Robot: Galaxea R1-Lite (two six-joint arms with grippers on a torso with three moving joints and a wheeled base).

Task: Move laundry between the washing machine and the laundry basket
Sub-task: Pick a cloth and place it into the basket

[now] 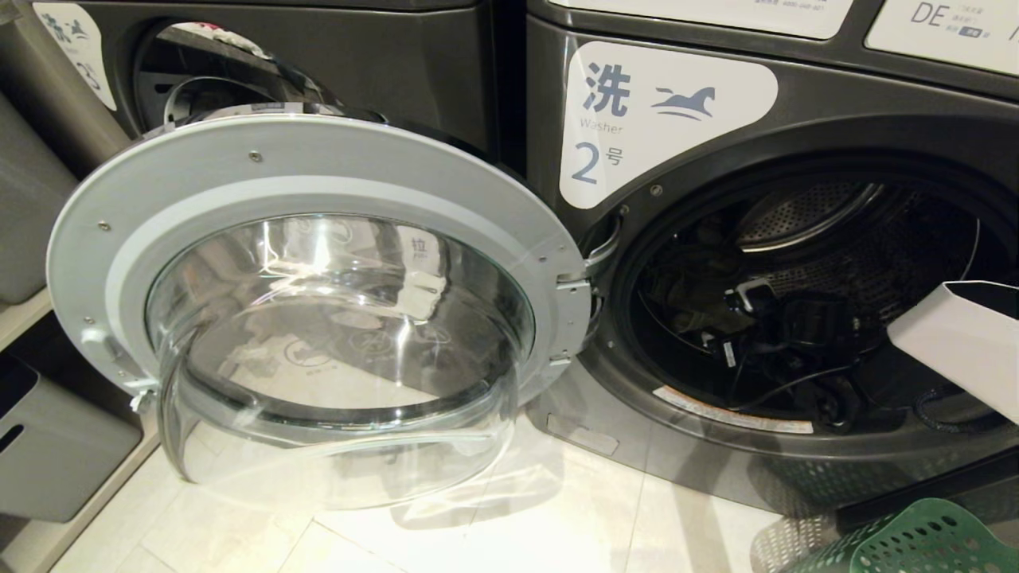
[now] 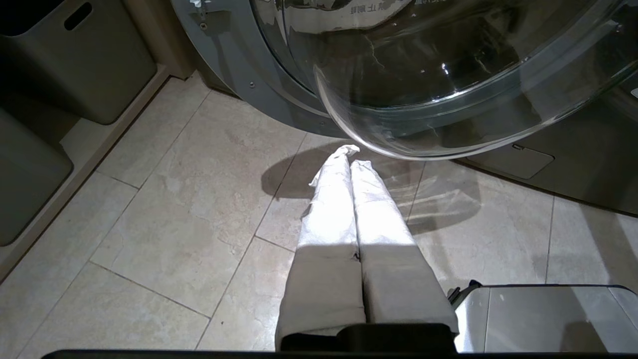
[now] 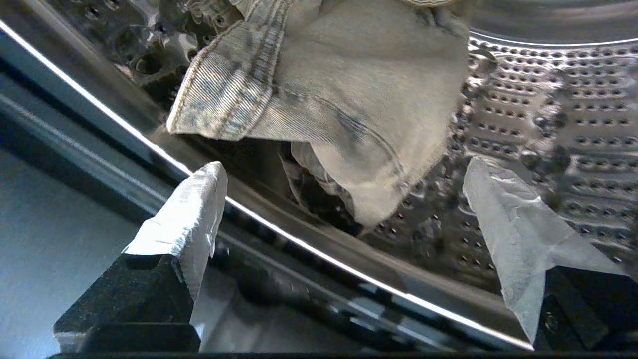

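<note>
The washing machine, labelled 2, stands with its round glass door swung wide to the left. Inside the drum lies the laundry, a grey-olive garment with stitched seams, dimly seen in the head view too. My right arm reaches through the opening. My right gripper is open just over the drum's lip, its fingertips either side of the garment's hanging corner and apart from it. A corner of the green laundry basket shows on the floor below the washer. My left gripper is shut and empty, parked above the floor tiles under the door glass.
The open door takes up the space left of the opening. Another washer stands to the left with its own opening. Grey bins sit on low shelves at far left. The chrome drum rim runs under my right fingers.
</note>
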